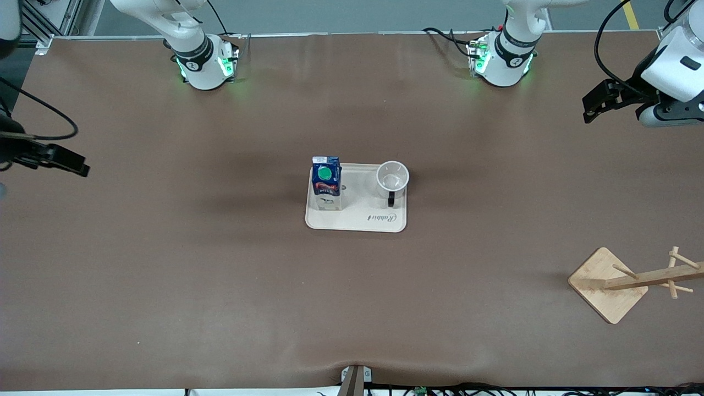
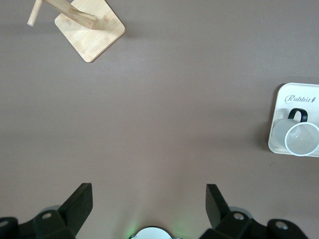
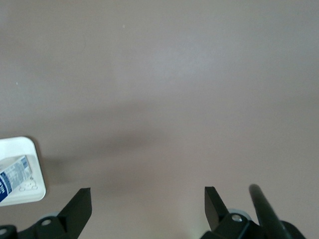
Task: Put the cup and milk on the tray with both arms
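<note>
The cream tray [image 1: 357,218] lies at the middle of the table. The blue milk carton [image 1: 326,184] with its green cap stands upright on the tray's end toward the right arm. The white cup [image 1: 392,179] stands upright on the end toward the left arm, its black handle toward the front camera. My left gripper [image 1: 597,105] is open and empty, high over the left arm's end of the table. My right gripper [image 1: 69,160] is open and empty over the right arm's end. The left wrist view [image 2: 149,199] shows the cup [image 2: 300,138] on the tray [image 2: 280,107]. The right wrist view [image 3: 148,201] shows the carton [image 3: 12,178] on the tray [image 3: 22,146].
A wooden rack with a square base [image 1: 608,283] and pegs stands near the front camera at the left arm's end of the table; it also shows in the left wrist view [image 2: 89,30]. Brown table surface [image 1: 220,275] surrounds the tray.
</note>
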Controlling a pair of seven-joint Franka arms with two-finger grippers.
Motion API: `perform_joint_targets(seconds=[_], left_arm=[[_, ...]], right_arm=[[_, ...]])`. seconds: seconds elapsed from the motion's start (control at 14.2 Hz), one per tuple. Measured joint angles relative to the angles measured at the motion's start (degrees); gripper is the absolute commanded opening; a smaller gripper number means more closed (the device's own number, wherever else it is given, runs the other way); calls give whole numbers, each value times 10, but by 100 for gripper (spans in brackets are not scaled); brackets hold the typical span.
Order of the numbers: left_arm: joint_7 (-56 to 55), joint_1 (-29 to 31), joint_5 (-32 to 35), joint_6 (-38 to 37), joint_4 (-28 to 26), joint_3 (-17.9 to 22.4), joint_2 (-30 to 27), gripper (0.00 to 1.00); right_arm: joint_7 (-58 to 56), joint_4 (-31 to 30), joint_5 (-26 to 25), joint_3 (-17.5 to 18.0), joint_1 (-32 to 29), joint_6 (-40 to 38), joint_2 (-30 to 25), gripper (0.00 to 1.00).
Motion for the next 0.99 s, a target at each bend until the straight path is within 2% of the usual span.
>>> perform_joint_targets(seconds=[0.21,0.28,0.42,0.71,0.99], left_arm=[[0,0,0,-1,-1,0,-4,100],[0,0,0,-2,-2,0,-7,100],[0,0,0,-3,-3,0,-12,100],[0,0,0,-2,4,0,-14,100],[0,0,0,-2,9,0,-14,100]], right_arm=[[-45,-158,0,0,-20,104,-90,100],[-61,-197,0,0,-27,106,-114,100],[-70,-231,0,1,-29,72,-139,100],[-71,-226,1,2,-33,71,-142,100],[-77,-151,1,2,-42,72,-122,100]])
